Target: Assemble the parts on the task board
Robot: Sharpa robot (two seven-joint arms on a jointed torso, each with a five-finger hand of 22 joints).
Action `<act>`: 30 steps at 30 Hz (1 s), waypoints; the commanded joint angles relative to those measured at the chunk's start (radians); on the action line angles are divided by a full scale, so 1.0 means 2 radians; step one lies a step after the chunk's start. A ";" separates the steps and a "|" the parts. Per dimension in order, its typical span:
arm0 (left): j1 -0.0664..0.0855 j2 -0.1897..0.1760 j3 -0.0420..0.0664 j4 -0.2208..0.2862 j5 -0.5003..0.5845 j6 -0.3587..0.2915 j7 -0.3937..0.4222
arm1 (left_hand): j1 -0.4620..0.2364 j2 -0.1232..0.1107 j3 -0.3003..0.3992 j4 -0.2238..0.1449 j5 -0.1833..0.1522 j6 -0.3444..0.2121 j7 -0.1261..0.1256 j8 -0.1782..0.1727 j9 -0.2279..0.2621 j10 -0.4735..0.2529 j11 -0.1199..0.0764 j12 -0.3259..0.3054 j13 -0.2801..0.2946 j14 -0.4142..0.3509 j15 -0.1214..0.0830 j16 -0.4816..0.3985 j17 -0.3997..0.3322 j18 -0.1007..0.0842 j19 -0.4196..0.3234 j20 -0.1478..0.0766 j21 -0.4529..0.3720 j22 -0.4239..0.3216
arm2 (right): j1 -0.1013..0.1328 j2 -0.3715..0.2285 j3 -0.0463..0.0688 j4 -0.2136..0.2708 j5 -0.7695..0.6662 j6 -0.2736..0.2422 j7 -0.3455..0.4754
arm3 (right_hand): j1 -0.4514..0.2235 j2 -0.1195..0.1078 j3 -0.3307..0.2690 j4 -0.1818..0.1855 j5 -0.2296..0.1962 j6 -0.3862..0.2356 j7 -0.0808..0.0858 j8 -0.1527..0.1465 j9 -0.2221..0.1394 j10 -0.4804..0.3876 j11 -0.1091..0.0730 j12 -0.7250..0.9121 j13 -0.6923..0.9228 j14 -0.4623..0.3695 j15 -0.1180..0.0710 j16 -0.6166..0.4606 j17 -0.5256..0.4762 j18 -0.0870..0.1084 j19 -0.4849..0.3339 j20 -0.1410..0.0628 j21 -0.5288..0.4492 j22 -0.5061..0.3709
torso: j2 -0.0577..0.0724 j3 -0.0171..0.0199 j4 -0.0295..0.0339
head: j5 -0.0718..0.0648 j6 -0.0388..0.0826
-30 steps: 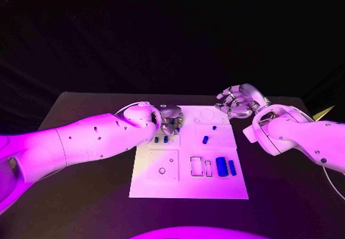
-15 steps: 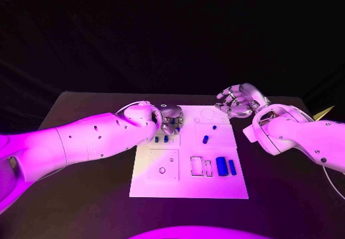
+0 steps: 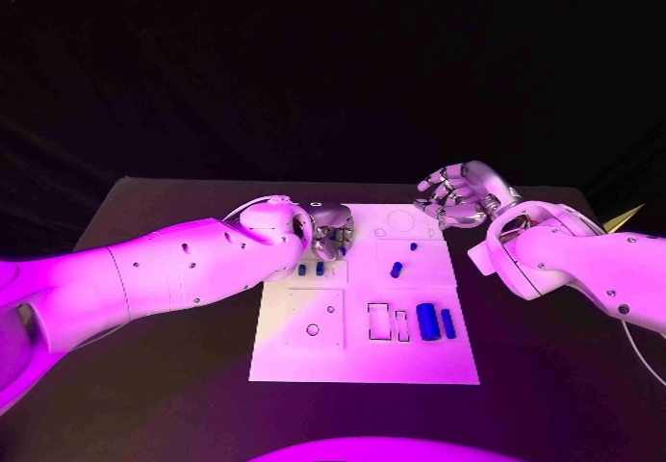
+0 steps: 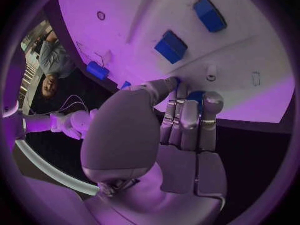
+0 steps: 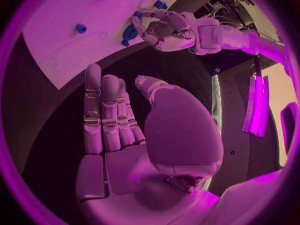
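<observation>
From the head view, a white task board (image 3: 364, 361) lies in the middle of a dark bench (image 3: 153, 385). The left hand (image 3: 329, 234) hangs low over the board's far left part, fingers curled down around something blue, probably to carry or seat it there. Two small blue parts (image 3: 311, 270) stand just beside it, a slanted blue peg (image 3: 397, 269) near the centre, and a larger blue block (image 3: 427, 320) lies nearer the robot. The right hand (image 3: 461, 194) waits off the board's far right corner, holding nothing, seemingly kept clear.

From the left wrist, the left hand (image 4: 181, 120) has its fingers pressed together on a blue part (image 4: 196, 97) at the fingertips, close above the board (image 4: 262, 92).

From the right wrist, the right hand (image 5: 125, 120) is empty, fingers straight and side by side, thumb apart, well away from the board (image 5: 56, 30).
</observation>
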 commanded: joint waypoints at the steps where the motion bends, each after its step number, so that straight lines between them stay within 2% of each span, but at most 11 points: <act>1: -0.001 0.001 -0.001 0.000 0.006 -0.005 0.000 | 0.001 0.006 0.001 -0.003 0.000 0.004 0.000 -0.001 0.002 0.004 0.000 -0.004 0.001 0.004 0.000 0.003 0.002 -0.009 0.005 0.000 0.004 0.003 | 0.000 0.001 0.000 0.000 -0.002 0.001 0.005 | -0.004 -0.001 0.000 -0.003 0.002 0.000 -0.001 0.002 -0.001 0.003 -0.001 -0.003 0.000 0.000 0.000 -0.003 0.000 0.006 0.004 0.001 -0.003 0.000 | 0.000 0.0002 -0.0002 | 0.000 0.001; 5: -0.001 -0.005 0.000 0.010 0.015 -0.010 -0.001 | -0.002 0.006 0.000 -0.004 0.000 0.006 0.001 -0.002 0.002 0.005 0.001 -0.006 0.001 0.005 0.000 0.003 0.002 -0.008 0.005 -0.001 0.004 0.003 | 0.000 0.001 0.000 0.000 -0.002 0.003 0.004 | -0.005 0.000 -0.001 -0.002 0.002 0.000 -0.001 0.003 -0.001 0.004 -0.001 -0.004 -0.002 0.000 0.000 -0.005 0.001 0.006 0.004 0.001 -0.005 -0.002 | 0.000 -0.0003 -0.0003 | 0.000 0.002; 9: -0.002 -0.014 0.003 0.022 0.023 -0.014 -0.002 | -0.004 0.006 0.001 -0.005 0.000 0.006 0.002 -0.004 0.002 0.005 0.001 -0.009 0.001 0.006 0.001 0.004 0.003 -0.009 0.005 -0.001 0.005 0.004 | 0.000 0.001 0.000 -0.001 -0.002 0.003 0.004 | -0.005 0.000 -0.001 -0.002 0.002 0.000 -0.001 0.003 -0.001 0.004 -0.001 -0.004 -0.002 0.000 0.000 -0.005 0.001 0.006 0.004 0.001 -0.005 -0.002 | 0.000 -0.0006 -0.0001 | 0.000 0.003; 16: -0.001 -0.045 0.025 0.059 0.058 -0.014 -0.010 | -0.014 0.005 -0.002 -0.003 -0.002 0.009 0.002 -0.009 0.003 0.007 0.002 -0.016 0.000 0.008 0.002 0.005 0.005 -0.009 0.005 0.000 0.005 0.005 | -0.001 0.002 0.000 -0.002 -0.003 0.004 0.002 | -0.006 0.000 -0.001 -0.002 0.002 0.001 -0.001 0.003 -0.001 0.005 -0.001 -0.004 -0.002 0.000 0.000 -0.005 0.001 0.006 0.005 0.001 -0.006 -0.003 | -0.002 0.0001 0.0014 | 0.001 0.005; 21: 0.000 -0.068 0.034 0.075 0.073 -0.012 -0.017 | -0.019 0.004 -0.004 -0.002 -0.002 0.010 0.001 -0.011 0.003 0.008 0.002 -0.019 0.000 0.008 0.002 0.005 0.004 -0.009 0.005 0.000 0.005 0.005 | -0.001 0.001 0.000 -0.002 -0.003 0.004 0.000 | -0.006 0.000 -0.001 -0.002 0.002 0.001 -0.001 0.003 -0.001 0.005 -0.001 -0.004 -0.002 0.000 0.000 -0.005 0.001 0.006 0.005 0.001 -0.006 -0.003 | -0.003 0.0004 0.0023 | 0.003 0.006; 27: 0.000 -0.091 0.038 0.080 0.081 -0.011 -0.021 | -0.020 0.003 -0.004 -0.001 -0.002 0.010 0.001 -0.012 0.004 0.009 0.001 -0.020 -0.001 0.009 0.002 0.005 0.004 -0.009 0.005 0.000 0.005 0.005 | -0.001 0.000 0.000 -0.003 -0.003 0.005 -0.001 | -0.006 0.000 -0.001 -0.002 0.002 0.001 -0.001 0.003 -0.001 0.005 -0.001 -0.004 -0.002 0.000 0.000 -0.005 0.001 0.006 0.005 0.001 -0.006 -0.003 | -0.004 -0.0002 0.0041 | 0.001 0.006; 30: 0.000 -0.099 0.038 0.079 0.083 -0.008 -0.022 | -0.021 0.003 -0.005 -0.001 -0.002 0.010 0.001 -0.012 0.004 0.009 0.001 -0.021 -0.001 0.008 0.002 0.005 0.004 -0.009 0.005 0.000 0.005 0.005 | -0.001 -0.001 0.000 -0.003 -0.003 0.005 -0.001 | -0.006 0.000 -0.001 -0.002 0.002 0.001 -0.001 0.003 -0.001 0.005 -0.001 -0.004 -0.002 0.000 0.000 -0.005 0.001 0.006 0.005 0.001 -0.006 -0.003 | -0.004 -0.0002 0.0037 | 0.002 0.005</act>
